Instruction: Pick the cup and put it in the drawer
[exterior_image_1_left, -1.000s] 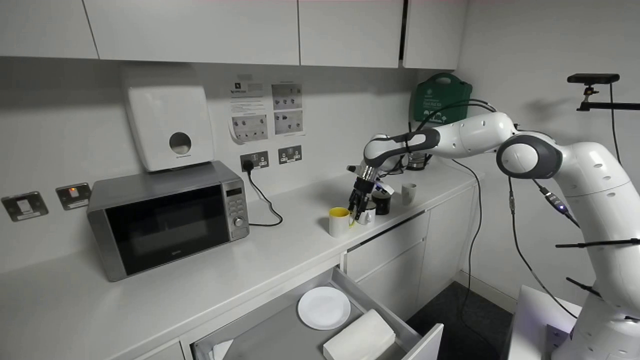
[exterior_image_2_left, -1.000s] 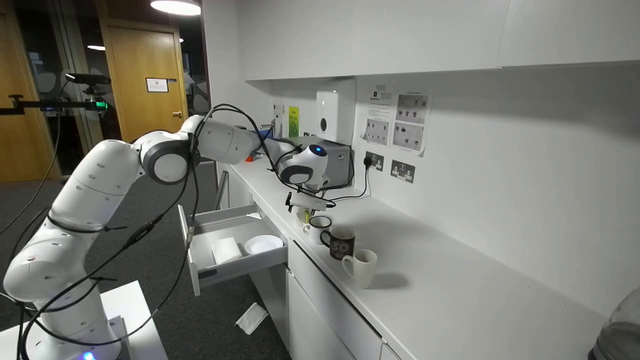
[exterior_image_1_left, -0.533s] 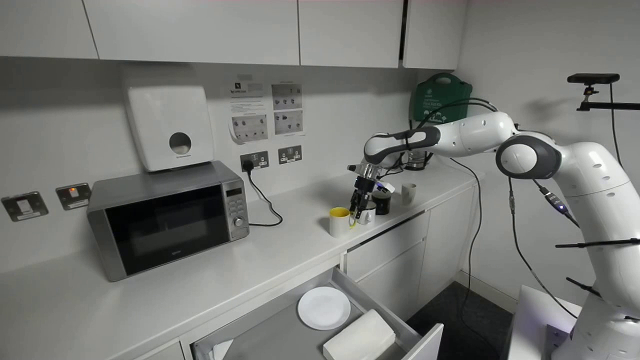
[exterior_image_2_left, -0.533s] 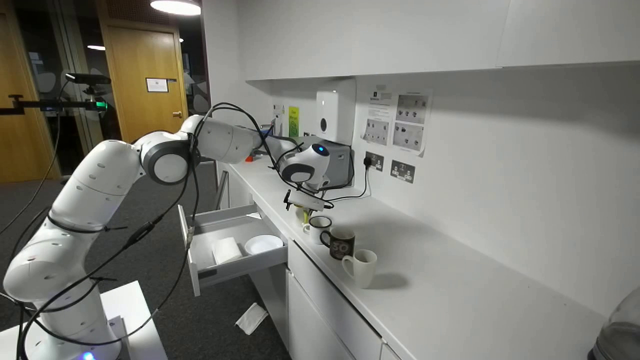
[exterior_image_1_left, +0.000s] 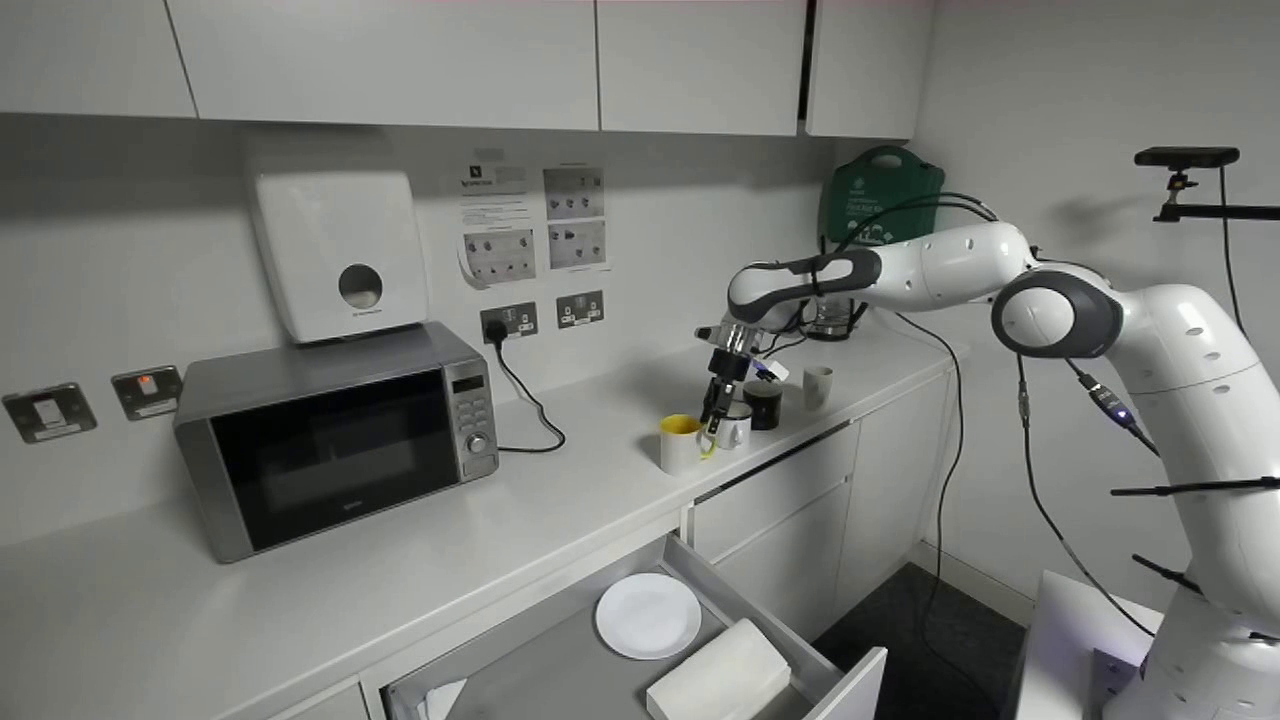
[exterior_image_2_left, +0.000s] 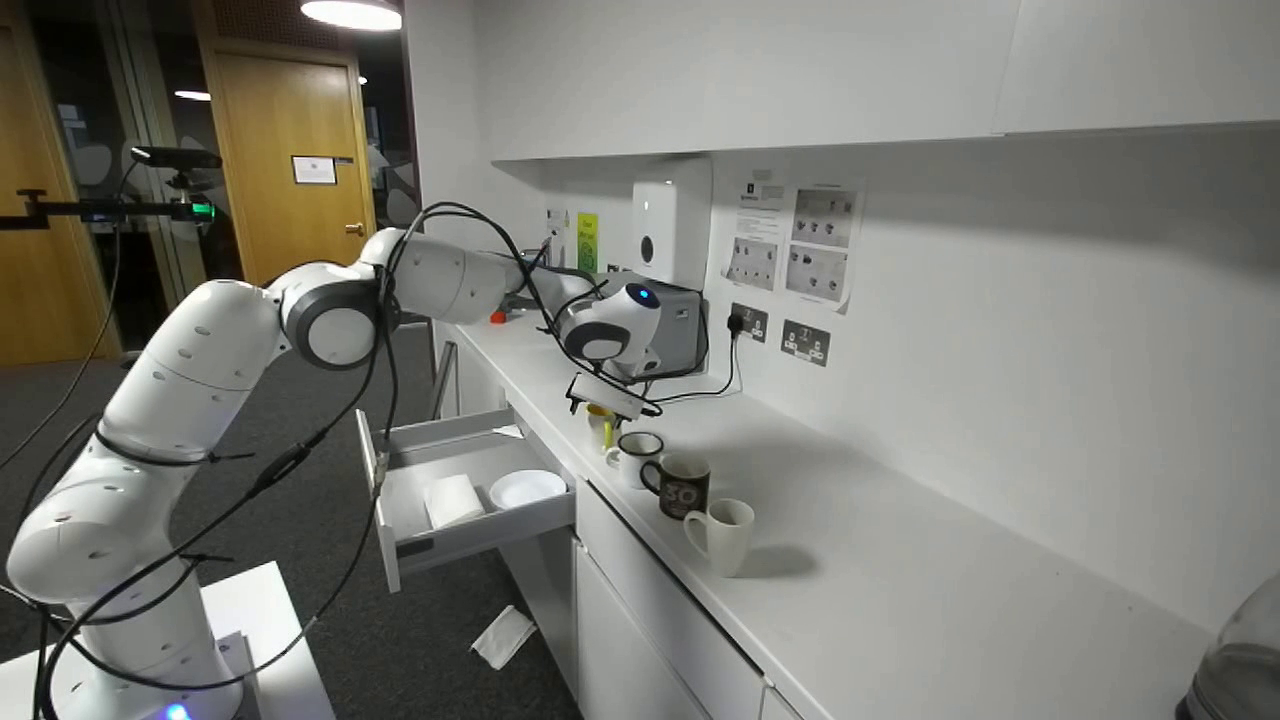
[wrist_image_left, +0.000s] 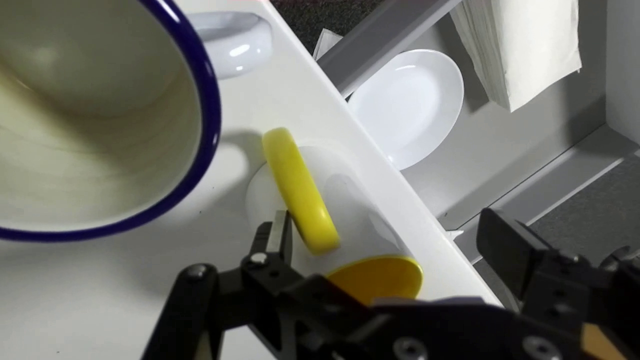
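"Where's the cup (exterior_image_1_left: 678, 458) from where you're standing?"

"Upright on the counter (exterior_image_1_left: 560, 510), near the front edge. White outside, yellow inside, with a yellow handle (wrist_image_left: 300, 190)."

"And the gripper (wrist_image_left: 386, 225)?"

"Low down on the handle side, the arm (exterior_image_1_left: 920, 270) reaching in over the counter. Its fingers (wrist_image_left: 505, 245) are spread wide. In the wrist view the handle shows right at the inner side of one finger, well away from the other. Whether that near one touches it, I can't tell."

"And that mug with the blue rim (wrist_image_left: 100, 130)?"

"White, just beside the cup, on the handle side. After it comes a black mug (exterior_image_2_left: 685, 485) with pale figures on it, and last in the row a pale mug (exterior_image_2_left: 724, 540)."

"How's the drawer (exterior_image_1_left: 570, 670)?"

"Pulled out, below the counter. A white plate (exterior_image_1_left: 648, 616) lies in it, with a block of paper (exterior_image_1_left: 720, 675) just beside the plate. The cup is higher up, on the counter. Farther along that counter stands the microwave (exterior_image_1_left: 340, 440), with a white box (exterior_image_1_left: 335, 240) on the wall above it."
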